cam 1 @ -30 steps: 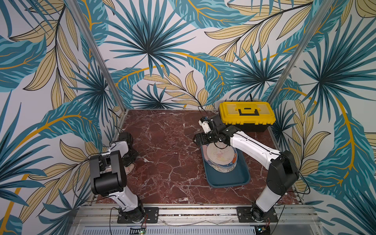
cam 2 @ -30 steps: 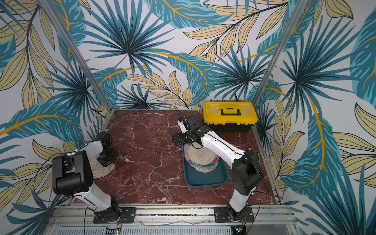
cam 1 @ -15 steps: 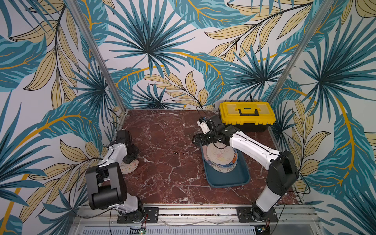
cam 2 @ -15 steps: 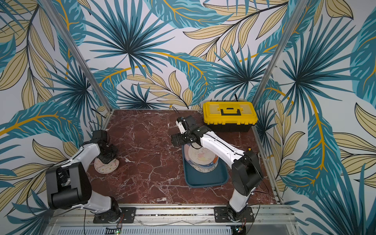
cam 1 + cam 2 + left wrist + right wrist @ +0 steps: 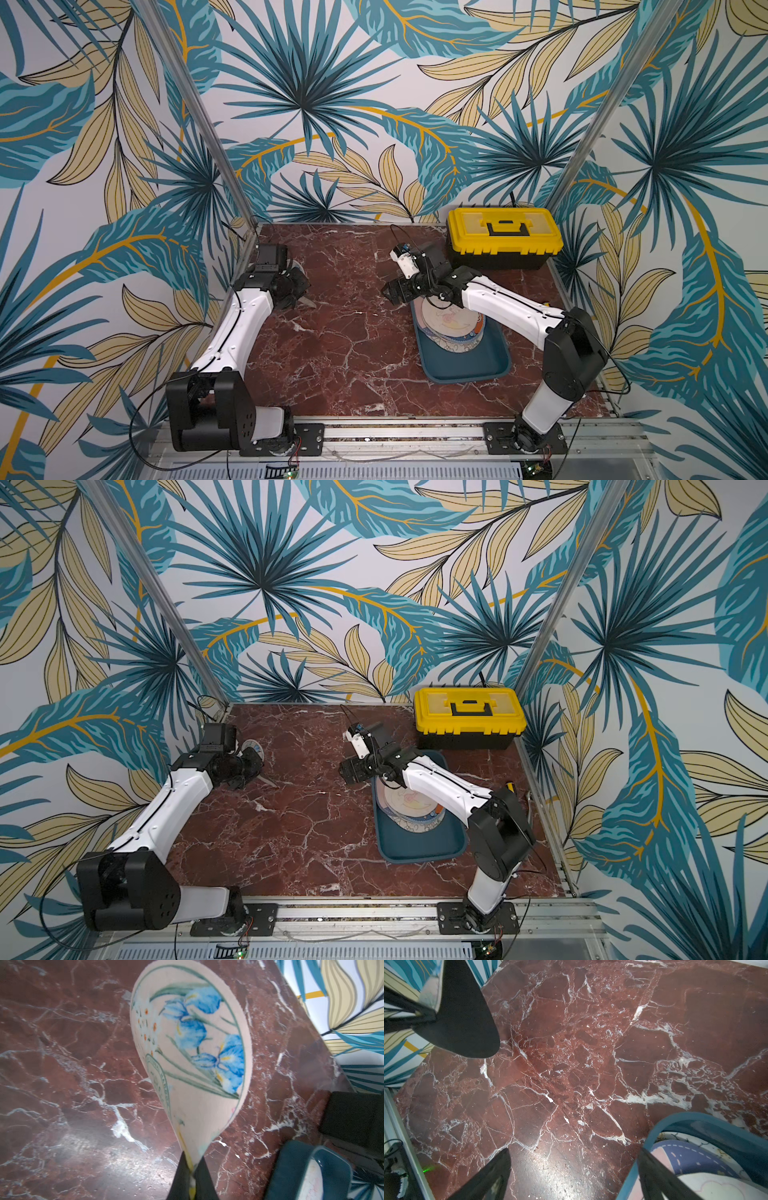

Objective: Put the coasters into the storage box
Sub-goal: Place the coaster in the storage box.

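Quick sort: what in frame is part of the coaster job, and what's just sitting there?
Job:
- iris coaster, pinched in left gripper
- stacked coasters inside storage box
- right gripper, open and empty, beside the box

Lying about:
- yellow-lidded toolbox, at the back of the marble table
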Controlling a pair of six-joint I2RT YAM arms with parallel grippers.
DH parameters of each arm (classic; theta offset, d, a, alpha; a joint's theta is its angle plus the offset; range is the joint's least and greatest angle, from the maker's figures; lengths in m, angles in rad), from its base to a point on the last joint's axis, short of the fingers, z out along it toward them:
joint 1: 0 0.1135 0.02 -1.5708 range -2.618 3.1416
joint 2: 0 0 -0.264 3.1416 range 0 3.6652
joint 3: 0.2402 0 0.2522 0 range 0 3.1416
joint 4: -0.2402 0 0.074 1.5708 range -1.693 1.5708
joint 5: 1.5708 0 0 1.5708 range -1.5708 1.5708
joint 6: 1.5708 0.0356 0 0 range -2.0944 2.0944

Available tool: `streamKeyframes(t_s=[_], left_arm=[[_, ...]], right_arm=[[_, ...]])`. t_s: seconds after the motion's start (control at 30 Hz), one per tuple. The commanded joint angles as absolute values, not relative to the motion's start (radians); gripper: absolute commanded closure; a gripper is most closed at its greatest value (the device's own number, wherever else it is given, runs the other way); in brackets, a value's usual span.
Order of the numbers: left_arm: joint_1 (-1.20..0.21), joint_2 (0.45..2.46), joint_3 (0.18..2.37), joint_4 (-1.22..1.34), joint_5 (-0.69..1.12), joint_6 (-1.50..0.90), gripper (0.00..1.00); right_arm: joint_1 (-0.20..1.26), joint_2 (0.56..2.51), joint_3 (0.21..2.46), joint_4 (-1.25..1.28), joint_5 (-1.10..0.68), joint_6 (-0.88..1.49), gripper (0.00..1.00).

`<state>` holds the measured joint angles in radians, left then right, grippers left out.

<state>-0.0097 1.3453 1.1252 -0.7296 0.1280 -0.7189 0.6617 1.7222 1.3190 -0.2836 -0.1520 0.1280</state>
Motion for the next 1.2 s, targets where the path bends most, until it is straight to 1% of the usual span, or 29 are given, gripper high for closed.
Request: streamKeyframes(t_s=[0.0,0.1,0.33,0.47,0.7,0.77,0.83,0.93,1.03,1.1,1.17], left_arm=[[-0.074,1.322,1.212,-0.728,0.125,-0.749,1.00],[-0.139,1.330,1.256,-0.729,0.120,-0.754,1.00],[-0.257,1.369,1.345,-0.716,0.115,-0.766,1.00],[-0.307,1.392,1.385,-0.688,0.151,-0.772,1.00],[-0.376,1.446,1.460,-0.668,0.193,-0.772,1.00],[-0.391,1.461,1.475,-0.653,0.216,-0.771,1.00],[-0.405,1.479,1.490,-0.647,0.233,-0.769,1.00],[-0.423,1.502,1.512,-0.640,0.262,-0.768,1.00],[-0.439,1.520,1.531,-0.638,0.290,-0.768,1.00],[-0.448,1.526,1.538,-0.636,0.295,-0.766,1.00],[-0.457,1.531,1.542,-0.636,0.302,-0.763,1.00]], right_arm=[[0.686,1.673,1.270,-0.143,-0.161,0.078,0.07],[0.705,1.659,1.239,-0.086,-0.140,0.055,0.07],[0.753,1.638,1.197,0.024,-0.147,0.044,0.13],[0.768,1.645,1.196,0.074,-0.118,0.053,0.14],[0.773,1.640,1.191,0.131,-0.141,0.052,0.15],[0.773,1.647,1.199,0.135,-0.123,0.055,0.17],[0.773,1.654,1.205,0.147,-0.102,0.058,0.20],[0.773,1.664,1.208,0.161,-0.065,0.060,0.30],[0.773,1.669,1.208,0.169,-0.002,0.052,0.34],[0.773,1.666,1.204,0.174,0.040,0.040,0.41],[0.773,1.660,1.198,0.178,0.076,0.027,0.50]])
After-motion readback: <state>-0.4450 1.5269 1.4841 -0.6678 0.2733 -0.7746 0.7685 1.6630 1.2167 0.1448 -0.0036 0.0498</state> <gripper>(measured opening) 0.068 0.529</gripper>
